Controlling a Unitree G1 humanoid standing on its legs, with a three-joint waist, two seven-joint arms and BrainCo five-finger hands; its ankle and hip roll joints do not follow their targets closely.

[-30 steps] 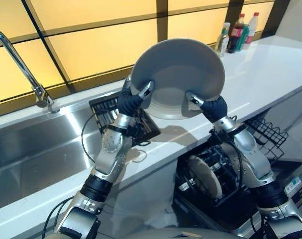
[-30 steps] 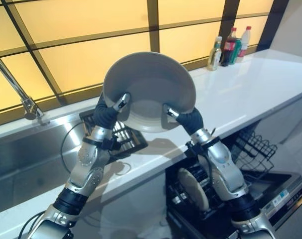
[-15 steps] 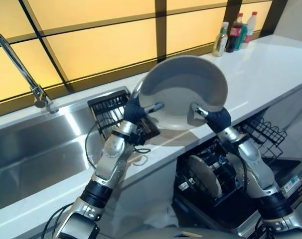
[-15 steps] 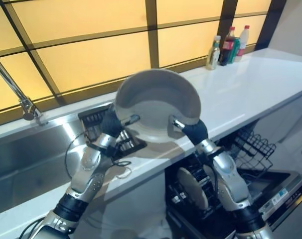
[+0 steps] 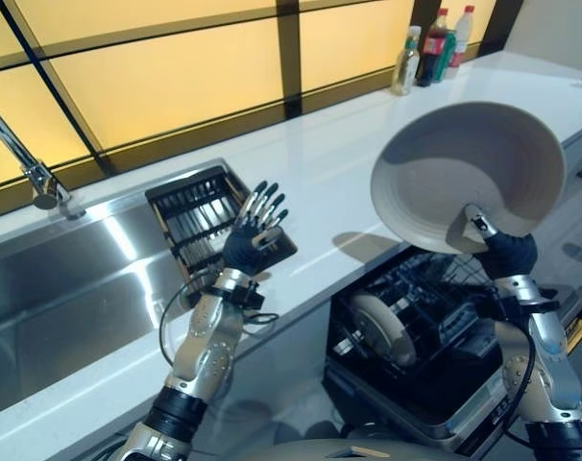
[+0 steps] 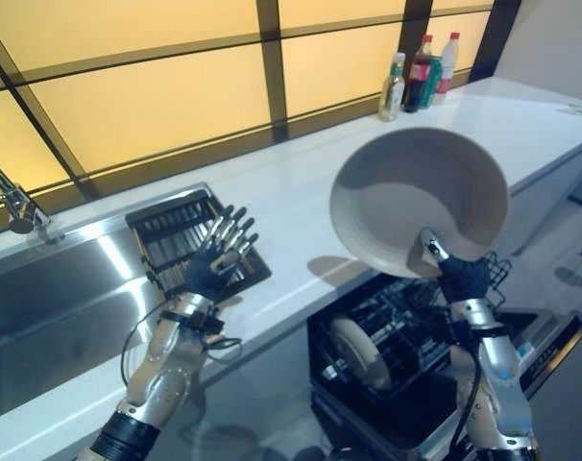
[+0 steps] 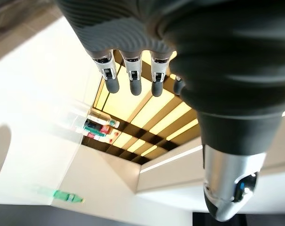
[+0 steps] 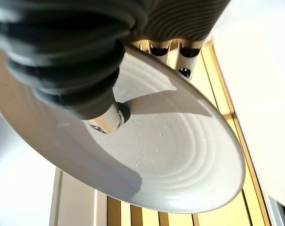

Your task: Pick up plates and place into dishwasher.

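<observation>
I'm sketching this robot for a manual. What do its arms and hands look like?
Both arms are silver-grey jointed metal shells with black bands at the joints. Left hand and right hand wear dark ribbed covers over back and wrist. Silver fingers end in dark rounded tips; the thumb is silver too.
</observation>
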